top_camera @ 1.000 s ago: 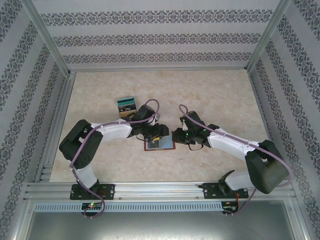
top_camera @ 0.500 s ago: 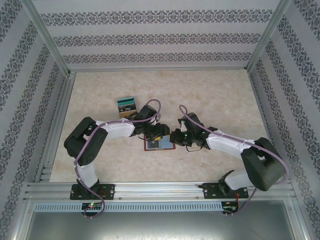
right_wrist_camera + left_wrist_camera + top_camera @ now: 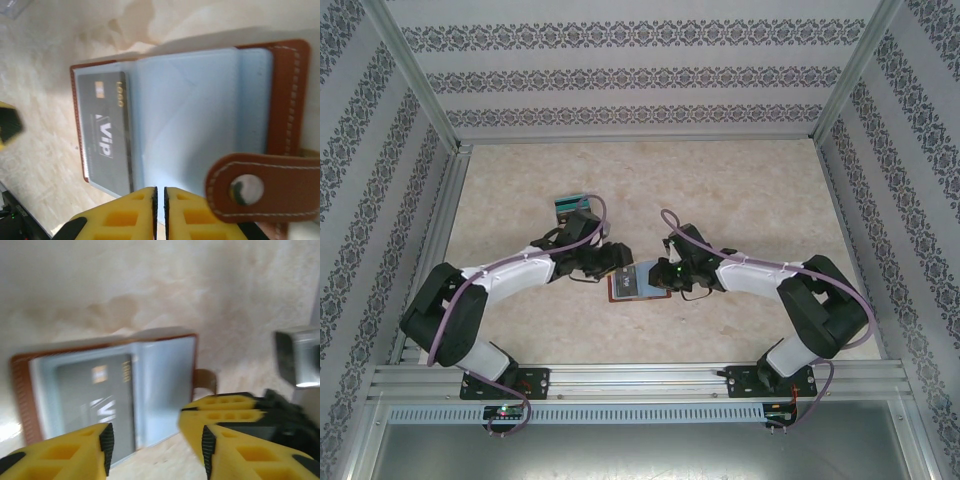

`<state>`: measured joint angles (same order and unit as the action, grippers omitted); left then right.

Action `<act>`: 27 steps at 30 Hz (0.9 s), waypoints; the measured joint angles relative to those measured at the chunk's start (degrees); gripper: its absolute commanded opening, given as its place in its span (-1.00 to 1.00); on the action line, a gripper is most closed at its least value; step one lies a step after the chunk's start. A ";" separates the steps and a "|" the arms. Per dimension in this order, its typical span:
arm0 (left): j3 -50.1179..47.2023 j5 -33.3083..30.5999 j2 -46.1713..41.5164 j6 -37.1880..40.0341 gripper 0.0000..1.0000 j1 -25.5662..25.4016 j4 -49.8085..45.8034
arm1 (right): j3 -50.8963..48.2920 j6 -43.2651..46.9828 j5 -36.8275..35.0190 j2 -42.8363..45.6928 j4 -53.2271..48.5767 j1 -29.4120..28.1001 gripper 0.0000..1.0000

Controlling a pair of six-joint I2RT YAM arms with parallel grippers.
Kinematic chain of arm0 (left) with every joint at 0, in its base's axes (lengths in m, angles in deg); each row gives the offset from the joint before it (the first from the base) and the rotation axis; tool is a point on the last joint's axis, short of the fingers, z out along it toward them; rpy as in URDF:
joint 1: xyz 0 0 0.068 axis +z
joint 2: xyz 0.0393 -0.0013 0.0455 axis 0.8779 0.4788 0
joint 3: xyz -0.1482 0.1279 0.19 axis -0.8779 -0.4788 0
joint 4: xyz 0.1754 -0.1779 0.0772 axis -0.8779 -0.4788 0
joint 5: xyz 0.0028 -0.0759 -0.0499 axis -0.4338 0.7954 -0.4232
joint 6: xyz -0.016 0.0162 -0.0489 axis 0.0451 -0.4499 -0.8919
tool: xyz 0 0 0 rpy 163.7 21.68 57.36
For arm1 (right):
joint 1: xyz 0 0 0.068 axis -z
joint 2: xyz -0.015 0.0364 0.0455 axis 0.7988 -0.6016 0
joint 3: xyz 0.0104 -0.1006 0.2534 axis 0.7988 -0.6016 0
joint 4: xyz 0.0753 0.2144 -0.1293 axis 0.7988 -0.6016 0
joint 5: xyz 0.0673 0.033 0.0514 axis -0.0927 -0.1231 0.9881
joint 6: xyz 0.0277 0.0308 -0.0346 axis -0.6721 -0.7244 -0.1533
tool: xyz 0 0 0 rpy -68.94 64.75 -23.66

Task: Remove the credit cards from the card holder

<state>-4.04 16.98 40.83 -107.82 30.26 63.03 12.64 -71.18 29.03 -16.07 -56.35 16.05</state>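
Readable marks: the dark grey plastic credit card bears "VIP" in white, a small gold chip and a short line of gold characters too blurred to read.

Edges and room:
- the small brown leather folding card holder lies open and flat on the beige marbled worktop, between the two arms;
- the right gripper sits at one long edge of the card holder; its yellow jaws are pressed almost together with only a hairline gap; whether a sleeve edge is pinched there cannot be told;
- the left gripper hangs just beside the card holder's edge near the card; its jaws stand about halfway apart and grasp nothing;
- bare worktop extends to the far side and to the right, bounded by aluminium frame rails.

Containers:
- the credit card sits in the end sleeve of the pale blue-grey card sleeves; the neighbouring sleeves present plain blue-grey plastic;
- the brown snap tab, with a round stud, projects from the stitched end opposite the card;
- a small stack of loose cards, teal and black, rests on the worktop beyond the left arm, apart from the card holder.
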 measured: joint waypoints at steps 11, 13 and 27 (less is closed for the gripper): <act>-4.39 0.83 1.20 -0.87 -0.21 0.50 1.05 | 3.65 0.83 -0.02 -4.74 -0.85 -0.81 -0.69; -4.39 1.40 1.95 -0.92 -0.20 0.50 1.95 | 3.65 1.03 -0.22 -5.09 -1.20 -0.81 -0.69; -4.39 3.32 4.26 -0.96 -0.19 0.50 4.39 | 3.65 1.49 -0.87 -5.55 -1.55 -1.18 -0.69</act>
<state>-8.44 20.31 45.10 -108.78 30.76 67.43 16.29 -69.69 28.16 -21.62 -57.90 14.87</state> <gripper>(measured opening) 0.406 0.158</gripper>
